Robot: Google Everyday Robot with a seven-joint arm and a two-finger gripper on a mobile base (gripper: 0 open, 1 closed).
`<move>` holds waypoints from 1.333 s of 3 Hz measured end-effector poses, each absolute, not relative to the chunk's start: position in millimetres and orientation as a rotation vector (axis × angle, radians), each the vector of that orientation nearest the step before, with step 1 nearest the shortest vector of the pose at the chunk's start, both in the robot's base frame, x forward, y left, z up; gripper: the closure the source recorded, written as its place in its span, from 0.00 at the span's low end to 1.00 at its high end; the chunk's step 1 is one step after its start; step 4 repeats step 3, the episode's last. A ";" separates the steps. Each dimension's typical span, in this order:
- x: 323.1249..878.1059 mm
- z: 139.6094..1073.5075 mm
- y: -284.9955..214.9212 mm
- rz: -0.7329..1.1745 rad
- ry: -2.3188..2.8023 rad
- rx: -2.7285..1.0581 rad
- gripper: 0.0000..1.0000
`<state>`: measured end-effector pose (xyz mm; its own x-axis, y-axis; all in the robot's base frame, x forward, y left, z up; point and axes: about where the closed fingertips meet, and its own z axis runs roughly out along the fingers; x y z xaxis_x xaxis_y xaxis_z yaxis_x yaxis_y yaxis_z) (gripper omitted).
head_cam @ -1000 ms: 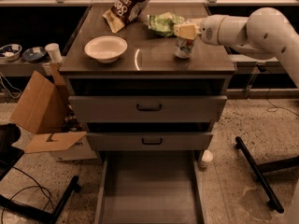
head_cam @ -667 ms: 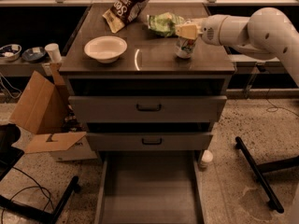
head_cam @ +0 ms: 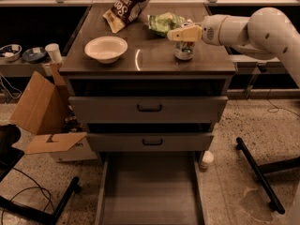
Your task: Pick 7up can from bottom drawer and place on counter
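The can (head_cam: 183,51) stands upright on the counter (head_cam: 154,63), toward its right side and a little back from the near edge. It is a small drink can with a pale, whitish body and small red and green markings, and it is smaller than the white bowl (head_cam: 106,48) sitting well to its left. Its top is hidden.

The gripper (head_cam: 184,34) comes in from the right on a white arm (head_cam: 253,29) and sits right over the top of the can, its cream-coloured tip covering the can's upper rim. The claw is open, not clamped on the can but only resting above it.

Just behind the can, further back on the counter, lies a crumpled green bag (head_cam: 163,22), and to the left of that a brown snack bag (head_cam: 129,6).

Below the counter, two drawers (head_cam: 149,108) with black handles show their grey fronts. The bottom drawer (head_cam: 150,191) is pulled out toward the near side, its flat grey floor bare between low side walls. A small white bottle (head_cam: 206,159) stands on the floor just beside its right wall. An open cardboard box (head_cam: 42,111) sits on the floor to the left.
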<state>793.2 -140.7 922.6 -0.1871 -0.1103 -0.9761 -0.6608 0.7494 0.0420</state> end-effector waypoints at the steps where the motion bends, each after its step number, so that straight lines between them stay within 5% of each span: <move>1: 795.6 924.3 -141.2 0.553 1.719 -0.609 0.00; 4: 765.1 984.7 -187.5 0.612 1.828 -0.576 0.00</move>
